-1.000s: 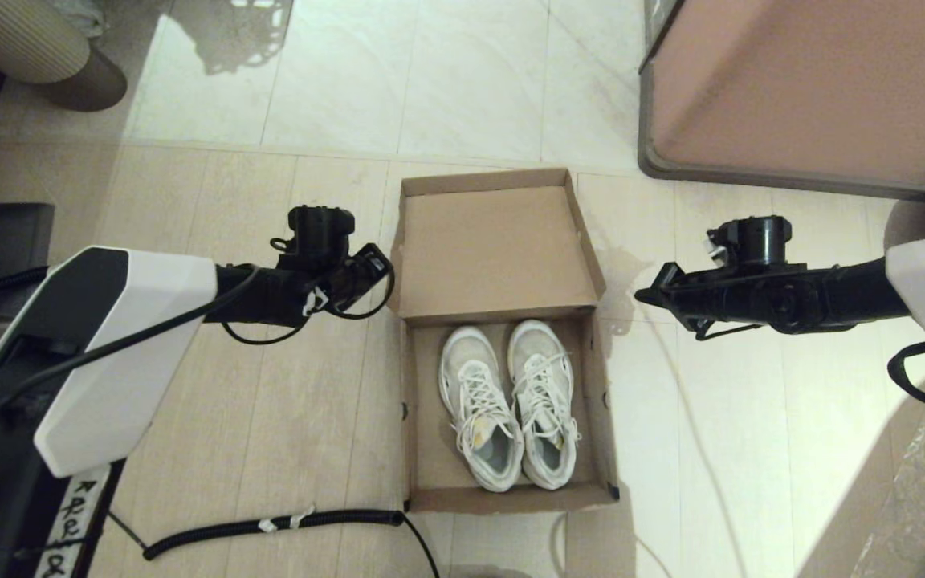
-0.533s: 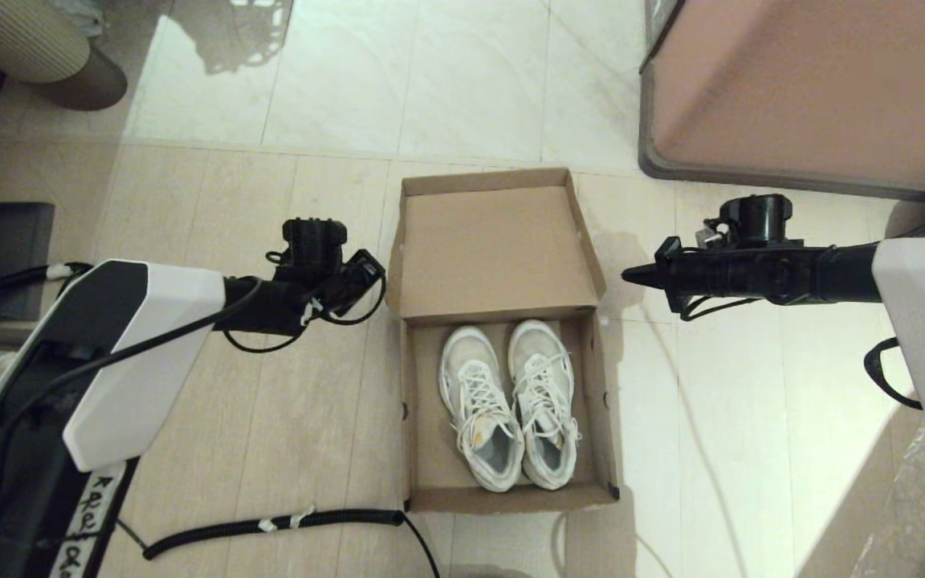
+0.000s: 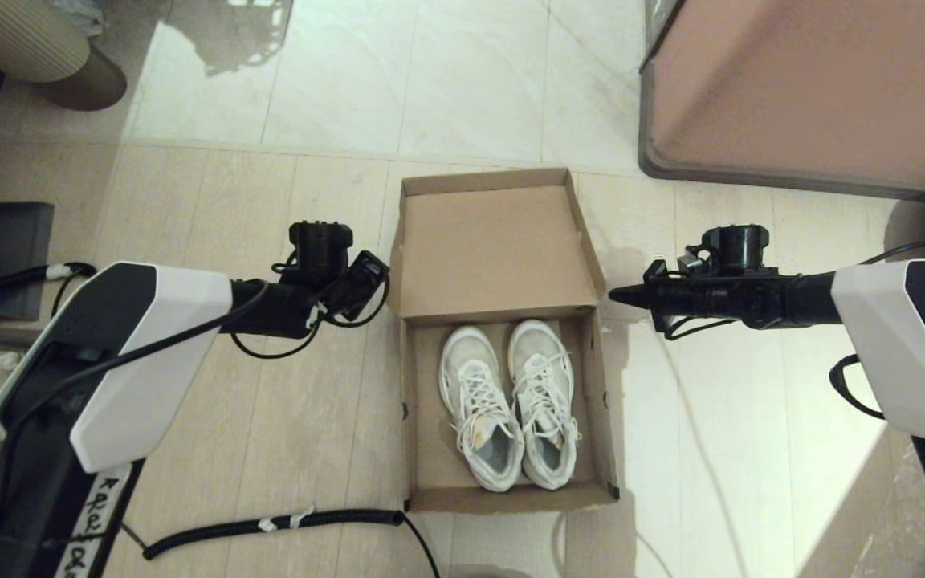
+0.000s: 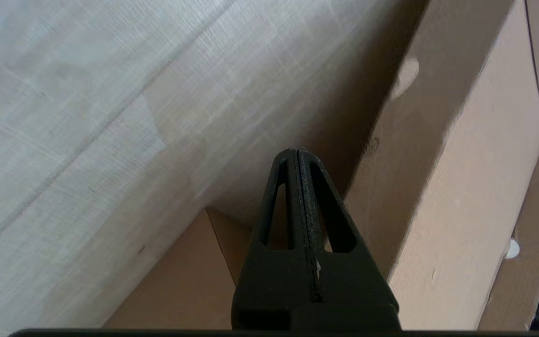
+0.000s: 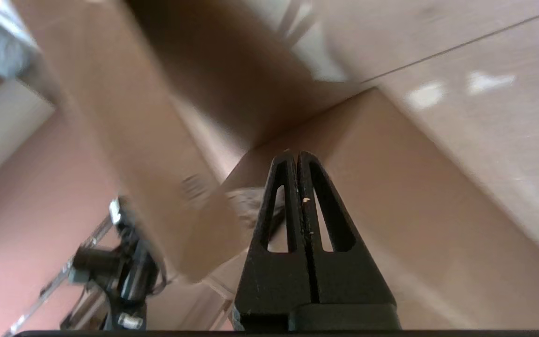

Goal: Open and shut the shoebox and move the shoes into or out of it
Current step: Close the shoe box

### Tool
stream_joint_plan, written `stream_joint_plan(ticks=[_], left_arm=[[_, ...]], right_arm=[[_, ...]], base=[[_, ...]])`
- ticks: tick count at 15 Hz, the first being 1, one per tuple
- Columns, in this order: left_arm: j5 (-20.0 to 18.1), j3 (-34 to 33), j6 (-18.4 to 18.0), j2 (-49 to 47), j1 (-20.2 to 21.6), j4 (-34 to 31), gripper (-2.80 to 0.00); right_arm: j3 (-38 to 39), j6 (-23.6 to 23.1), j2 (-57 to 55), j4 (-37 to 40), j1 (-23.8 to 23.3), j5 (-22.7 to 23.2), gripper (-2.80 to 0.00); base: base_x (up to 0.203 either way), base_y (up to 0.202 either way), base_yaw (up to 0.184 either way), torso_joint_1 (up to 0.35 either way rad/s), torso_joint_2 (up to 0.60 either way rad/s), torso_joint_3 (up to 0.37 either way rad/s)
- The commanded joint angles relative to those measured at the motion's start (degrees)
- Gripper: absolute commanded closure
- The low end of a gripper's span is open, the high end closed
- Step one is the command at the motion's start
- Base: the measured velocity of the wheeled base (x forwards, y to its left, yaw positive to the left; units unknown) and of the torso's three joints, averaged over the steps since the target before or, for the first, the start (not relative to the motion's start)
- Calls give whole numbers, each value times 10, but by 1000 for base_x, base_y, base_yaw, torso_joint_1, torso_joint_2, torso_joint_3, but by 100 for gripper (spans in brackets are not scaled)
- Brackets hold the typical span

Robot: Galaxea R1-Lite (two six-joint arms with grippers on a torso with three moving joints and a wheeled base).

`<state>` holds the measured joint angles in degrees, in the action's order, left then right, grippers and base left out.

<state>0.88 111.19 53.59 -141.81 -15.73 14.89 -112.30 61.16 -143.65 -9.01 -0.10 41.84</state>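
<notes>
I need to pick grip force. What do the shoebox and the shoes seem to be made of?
The shoebox: plain brown cardboard, matte, with raw edges and folded flaps. The shoes: white and light-grey uppers, probably mesh or synthetic fabric, with woven white laces.

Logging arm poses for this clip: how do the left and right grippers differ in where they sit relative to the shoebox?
The left gripper sits beside the shoebox at its left wall; the right gripper points at its right side, near the lid hinge. The left tip is hidden from the head camera; the right one shows. Both are shut and hold nothing.
</notes>
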Motion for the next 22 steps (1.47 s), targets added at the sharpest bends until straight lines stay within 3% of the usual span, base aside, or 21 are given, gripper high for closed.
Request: stream_joint_plan(ticks=[1, 12, 16, 20, 22], left_arm=[[0, 0, 3, 0, -8, 0, 0], [8, -1, 3, 0, -39, -16, 0], [49, -6, 6, 7, -40, -44, 0], [63, -27, 9, 8, -41, -89, 0], [67, -28, 20, 10, -41, -90, 0]], right_arm=[[0, 4, -20, -3, 13, 3, 0], [1, 12, -29, -20, 42, 5, 0], [6, 20, -16, 20, 45, 3, 0], [35, 15, 9, 70, 51, 2, 0], [42, 15, 11, 71, 51, -23, 0]], base=[[0, 0, 0, 0, 0, 0], [0, 0, 0, 0, 0, 0], [0, 0, 0, 0, 0, 0], [0, 0, 0, 0, 0, 0], [0, 0, 0, 0, 0, 0]])
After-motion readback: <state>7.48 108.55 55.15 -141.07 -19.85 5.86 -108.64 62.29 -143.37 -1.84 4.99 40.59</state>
